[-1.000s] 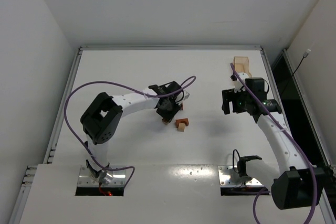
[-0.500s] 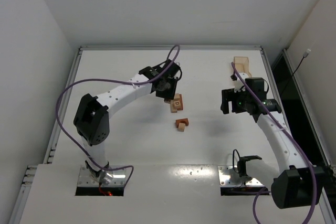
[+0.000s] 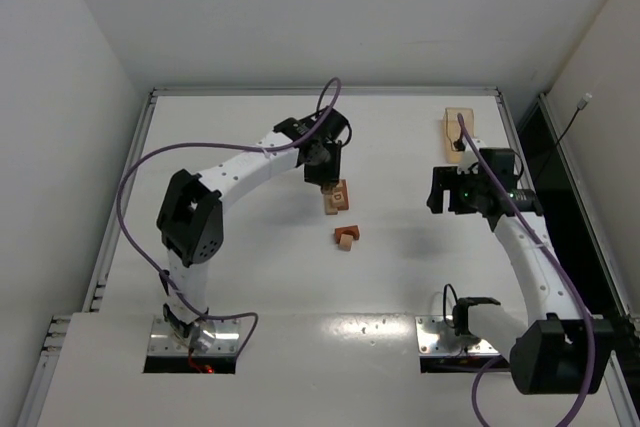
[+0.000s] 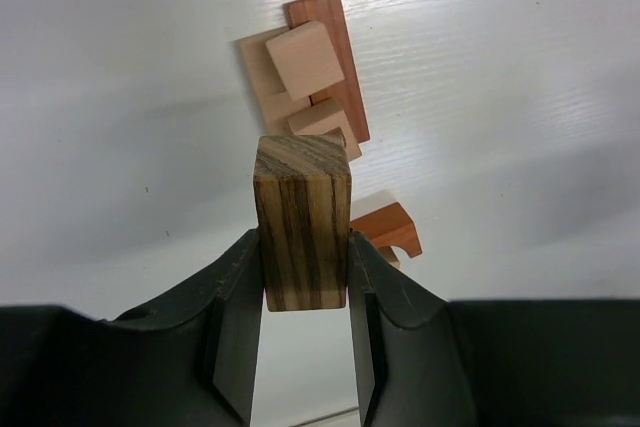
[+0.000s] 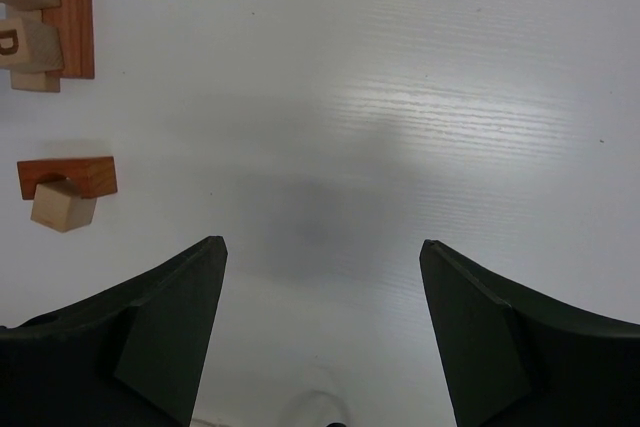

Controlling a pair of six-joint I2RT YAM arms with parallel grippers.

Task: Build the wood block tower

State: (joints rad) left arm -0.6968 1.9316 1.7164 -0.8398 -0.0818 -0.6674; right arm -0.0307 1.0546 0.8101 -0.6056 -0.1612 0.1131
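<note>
Left arm [image 3: 250, 165] and right arm [image 3: 535, 267]: white links, black joints, black wrists. A purple cable [image 3: 120, 209] loops along each. Fingers [image 5: 165, 332] black, wedge-shaped; metal base plates [image 3: 163, 331].

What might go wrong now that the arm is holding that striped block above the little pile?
1. The pile has cubes lying askew, so the striped block may tip or slide off when set down.
2. The left hand grips the block at one end only, so it might twist on contact.
3. On the way down, the hand may knock the arch piece beside the pile.
</note>
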